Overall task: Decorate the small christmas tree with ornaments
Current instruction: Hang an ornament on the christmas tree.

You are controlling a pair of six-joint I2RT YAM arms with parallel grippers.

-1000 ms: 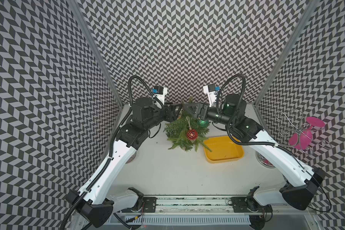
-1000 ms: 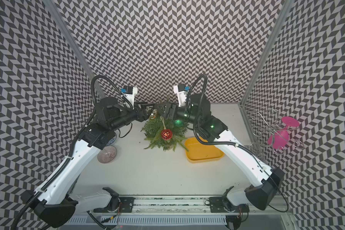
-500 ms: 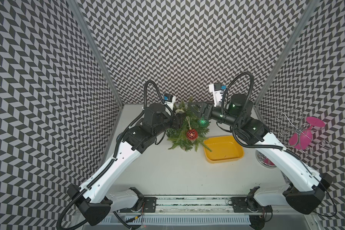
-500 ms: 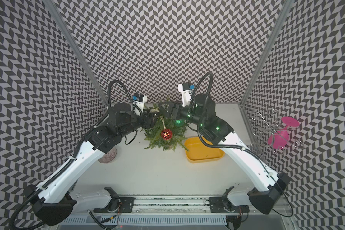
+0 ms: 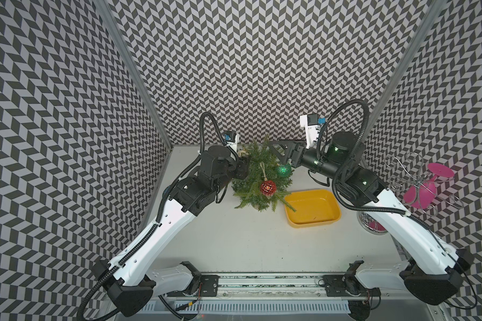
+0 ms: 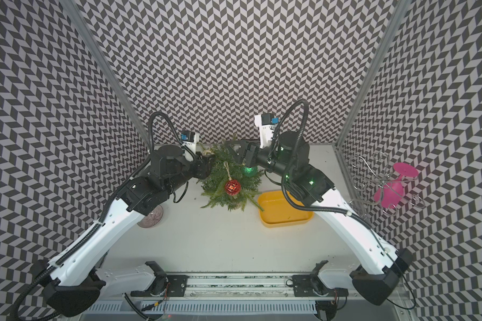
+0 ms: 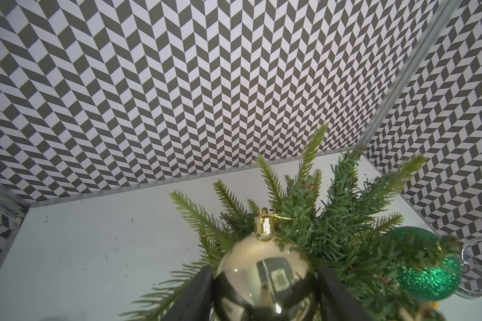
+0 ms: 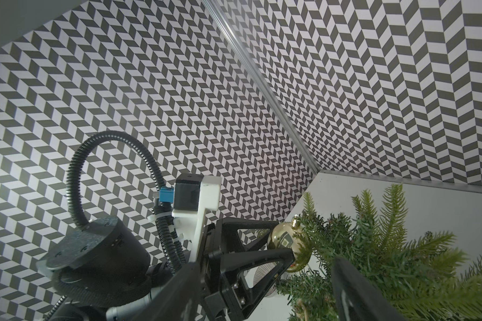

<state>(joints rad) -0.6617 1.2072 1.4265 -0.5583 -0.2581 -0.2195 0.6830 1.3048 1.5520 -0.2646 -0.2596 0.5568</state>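
Observation:
The small christmas tree [image 5: 258,178] [image 6: 228,178] stands at the back middle of the table. A faceted red ornament [image 5: 268,188] [image 6: 232,187] hangs on its front and a glittery green one [image 5: 283,170] [image 6: 248,170] on its right side. My left gripper [image 5: 244,164] [image 7: 265,271] is shut on the gold ornament [image 7: 265,278] [image 8: 285,244], pressed into the tree's left branches. The ball's cap points away from the wrist and its cord runs into the needles. My right gripper [image 5: 274,151] [image 8: 263,264] hovers open over the tree's back right, holding nothing.
A yellow tray [image 5: 309,205] [image 6: 284,211] lies right of the tree, a branch tip over its rim. A pink goblet [image 5: 420,191] hangs on a wire rack [image 5: 401,166] at the right wall. A ribbed glass dish [image 6: 150,218] sits under the left arm.
My left arm has moved down, carrying the gold ornament into the tree. The right arm has drawn back a little to the right, away from the green ornament.

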